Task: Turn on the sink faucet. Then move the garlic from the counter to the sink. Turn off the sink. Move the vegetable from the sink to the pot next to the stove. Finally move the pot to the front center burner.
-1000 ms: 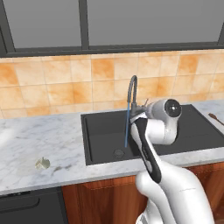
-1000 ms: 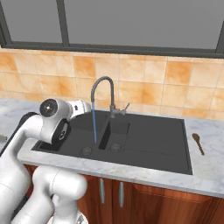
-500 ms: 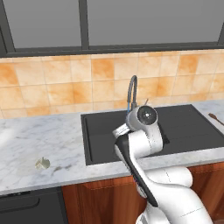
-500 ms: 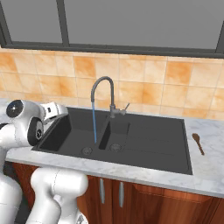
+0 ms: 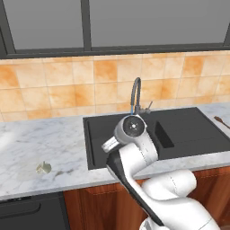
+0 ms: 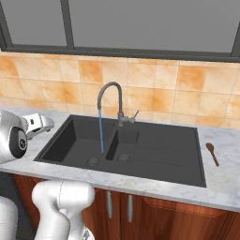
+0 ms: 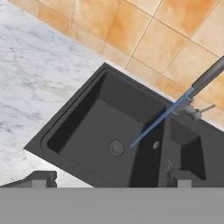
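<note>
Water runs in a thin blue stream from the sink faucet [image 6: 111, 101] into the wide bowl of the black sink [image 6: 154, 150], so the first step looks done and the garlic comes next. The garlic [image 5: 43, 168] lies alone on the marble desk [image 5: 40, 148], well to the left of the basin and near the front edge. The gripper [image 7: 107, 178] hangs over the sink's left rim, empty with its fingers spread wide, probably because the arm is swinging left toward the bulb to take it from above.
</note>
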Robot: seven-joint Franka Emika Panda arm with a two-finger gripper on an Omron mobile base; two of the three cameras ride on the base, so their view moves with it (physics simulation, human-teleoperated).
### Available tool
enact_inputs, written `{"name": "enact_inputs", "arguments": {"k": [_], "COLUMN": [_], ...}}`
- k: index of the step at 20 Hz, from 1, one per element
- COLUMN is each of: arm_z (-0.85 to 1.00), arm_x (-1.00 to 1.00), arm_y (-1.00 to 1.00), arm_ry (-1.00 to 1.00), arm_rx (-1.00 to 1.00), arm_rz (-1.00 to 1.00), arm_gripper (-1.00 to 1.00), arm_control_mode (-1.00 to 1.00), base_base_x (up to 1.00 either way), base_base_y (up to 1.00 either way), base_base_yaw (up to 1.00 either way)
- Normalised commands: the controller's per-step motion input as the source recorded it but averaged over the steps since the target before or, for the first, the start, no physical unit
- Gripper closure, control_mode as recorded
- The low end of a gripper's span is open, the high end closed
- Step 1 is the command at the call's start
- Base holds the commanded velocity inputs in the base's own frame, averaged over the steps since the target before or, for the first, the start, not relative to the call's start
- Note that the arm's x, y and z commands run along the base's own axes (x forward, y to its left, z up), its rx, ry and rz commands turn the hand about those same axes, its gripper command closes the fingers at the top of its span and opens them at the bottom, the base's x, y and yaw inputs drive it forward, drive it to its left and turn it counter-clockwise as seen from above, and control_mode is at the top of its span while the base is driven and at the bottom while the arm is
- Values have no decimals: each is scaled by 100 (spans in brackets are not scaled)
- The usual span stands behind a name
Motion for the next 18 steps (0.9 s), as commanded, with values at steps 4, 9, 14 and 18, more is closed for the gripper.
{"name": "enact_inputs", "arguments": {"k": [4,9,14,18], "arm_z": [0,-8,-4,-7], "arm_x": [-18,-25,0,0], "arm_y": [65,47,56,65], "arm_ry": [11,6,11,12], "arm_rx": [-5,-2,-4,-2], "arm_rz": [2,7,14,10], "arm_gripper": [-100,-100,-100,-100], "arm_control_mode": [-100,-100,-100,-100], "base_base_x": [0,0,0,0], "base_base_y": [0,0,0,0], "base_base_yaw": [0,0,0,0]}}
